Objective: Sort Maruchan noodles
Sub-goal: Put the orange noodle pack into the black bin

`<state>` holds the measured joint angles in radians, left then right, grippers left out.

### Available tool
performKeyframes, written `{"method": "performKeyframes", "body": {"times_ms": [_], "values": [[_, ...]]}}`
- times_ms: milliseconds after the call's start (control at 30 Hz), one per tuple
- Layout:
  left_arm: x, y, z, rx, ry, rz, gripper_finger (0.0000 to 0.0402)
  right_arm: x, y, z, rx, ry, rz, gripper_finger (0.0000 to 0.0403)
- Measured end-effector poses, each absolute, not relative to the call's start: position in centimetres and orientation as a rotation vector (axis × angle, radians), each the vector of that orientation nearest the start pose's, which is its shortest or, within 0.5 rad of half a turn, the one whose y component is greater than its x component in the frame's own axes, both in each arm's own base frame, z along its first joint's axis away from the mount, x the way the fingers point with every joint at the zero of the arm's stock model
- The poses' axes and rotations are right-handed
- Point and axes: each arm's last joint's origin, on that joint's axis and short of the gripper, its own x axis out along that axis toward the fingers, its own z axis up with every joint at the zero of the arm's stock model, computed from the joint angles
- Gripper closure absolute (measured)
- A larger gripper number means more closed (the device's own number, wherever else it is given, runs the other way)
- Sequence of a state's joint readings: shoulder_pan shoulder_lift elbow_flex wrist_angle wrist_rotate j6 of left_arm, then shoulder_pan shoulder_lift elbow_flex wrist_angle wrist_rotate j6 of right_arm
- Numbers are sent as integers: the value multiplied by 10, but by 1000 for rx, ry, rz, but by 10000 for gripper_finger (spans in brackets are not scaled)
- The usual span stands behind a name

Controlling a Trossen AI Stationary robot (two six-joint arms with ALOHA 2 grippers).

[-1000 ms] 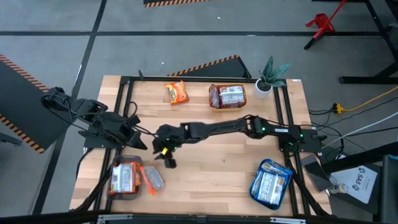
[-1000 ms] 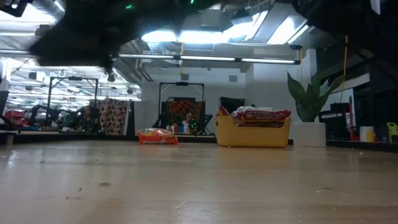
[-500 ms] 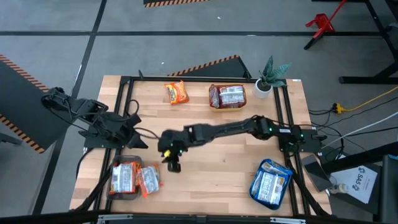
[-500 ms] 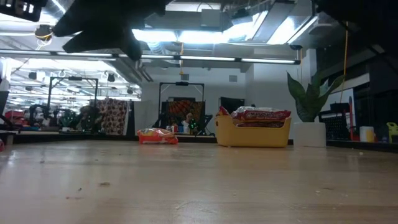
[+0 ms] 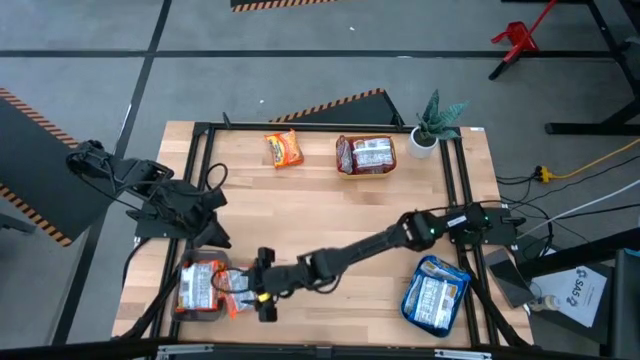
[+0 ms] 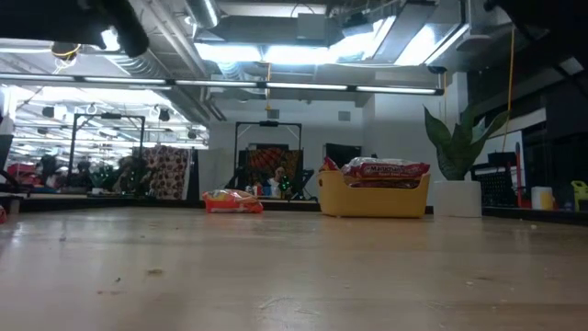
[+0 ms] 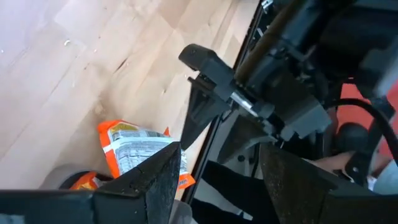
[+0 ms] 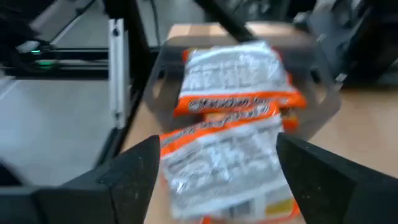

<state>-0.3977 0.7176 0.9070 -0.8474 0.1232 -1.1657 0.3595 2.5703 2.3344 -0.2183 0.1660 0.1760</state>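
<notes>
The left claw point(image 5: 213, 237) waits at the left edge of the counter point(image 5: 330, 215), just above the grey tray point(image 5: 186, 312). Its fingers point(image 7: 149, 180) stand apart with nothing between them.

The grey tray sits at the front left corner, close to the counter's black frame. It holds orange packets point(image 5: 198, 287). One more orange packet point(image 5: 236, 290) lies on the tray's right rim, tilted, partly over the wood. In the right wrist view this packet point(image 8: 227, 165) lies in front of the stack point(image 8: 235, 84) in the tray. The writing on the packets is blurred, and I cannot read it.

The right arm reaches across the counter from the right side to the front left. The right claw point(image 5: 264, 292) is just beside the tilted packet, with its fingers point(image 8: 127, 171) spread wide and holding nothing.

The middle of the counter is bare wood, an open band between the back row and the arm.

At the back edge a single orange packet point(image 5: 284, 149) lies on the wood. To its right is the yellow bowl point(image 5: 344, 168) with red-and-white packets point(image 5: 366, 154) piled in it; in the low view the packets point(image 6: 384, 168) rise above the bowl's rim. A potted plant point(image 5: 433, 122) stands at the back right corner.

At the front right corner, blue-and-white packets point(image 5: 433, 294) fill the teal tray point(image 5: 409, 295), near the frame.
</notes>
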Motion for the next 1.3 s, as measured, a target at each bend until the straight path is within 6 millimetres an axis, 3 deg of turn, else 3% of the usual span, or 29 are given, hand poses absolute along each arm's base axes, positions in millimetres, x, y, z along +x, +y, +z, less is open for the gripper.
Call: {"method": "performKeyframes", "body": {"times_ms": [200, 300, 500, 633, 733, 933, 1100, 1300], "values": [[114, -53, 322, -983, 887, -76, 187, 547, 225, 174, -156, 382, 102, 101], [111, -51, 318, -968, 932, -42, 187, 545, 236, 162, -175, 377, 117, 110], [107, -49, 313, -942, 976, 18, 187, 537, 253, 161, -248, 363, 61, 113], [105, -48, 307, -940, 1003, 74, 187, 535, 254, 160, -227, 382, 43, 113], [108, -50, 295, -927, 1049, 103, 187, 534, 253, 157, -207, 404, -5, 113], [115, -67, 246, -835, 1251, 96, 196, 528, 267, 170, -203, 365, 1, 114], [125, -77, 234, -790, 1224, 55, 199, 523, 274, 166, -221, 384, -8, 114], [128, -89, 221, -723, 1330, 38, 199, 526, 267, 164, -238, 401, -50, 114]]}}
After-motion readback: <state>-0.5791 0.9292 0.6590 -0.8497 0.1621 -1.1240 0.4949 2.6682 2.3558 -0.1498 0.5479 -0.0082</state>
